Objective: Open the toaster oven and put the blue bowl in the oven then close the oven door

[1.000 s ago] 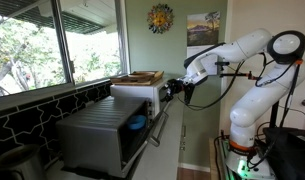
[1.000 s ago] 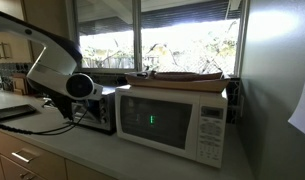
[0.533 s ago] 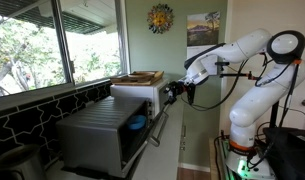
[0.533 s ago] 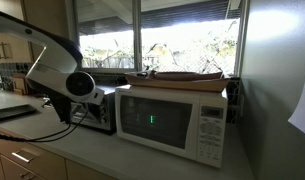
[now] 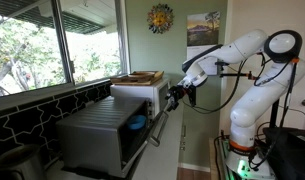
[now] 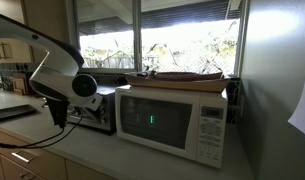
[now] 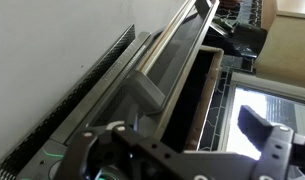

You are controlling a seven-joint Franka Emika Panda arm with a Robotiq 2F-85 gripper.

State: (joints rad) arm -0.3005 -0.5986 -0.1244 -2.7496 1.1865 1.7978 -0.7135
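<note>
Blue bowl [image 5: 138, 123]: sits inside the toaster oven [image 5: 92, 132], just behind the opening, on the rack.
Oven door [image 5: 158, 124]: hangs open, tilted outward from its lower hinge; the wrist view shows its long dark panel [image 7: 182, 50] running diagonally ahead.
Gripper [image 5: 176, 96]: hovers just beyond the door's upper edge, apart from it.
Fingers [image 7: 267, 135]: spread as wide as they go, holding nothing.
Step in hand: closing the door, judging by the bowl already being inside.
How to do it well: come in under or behind the door's free edge, push near its middle so it swings evenly, and follow the hinge's arc upward.
Watch for: the white microwave [image 5: 140, 92] close beside; slipping off the smooth glass; pushing the whole oven back.
</note>
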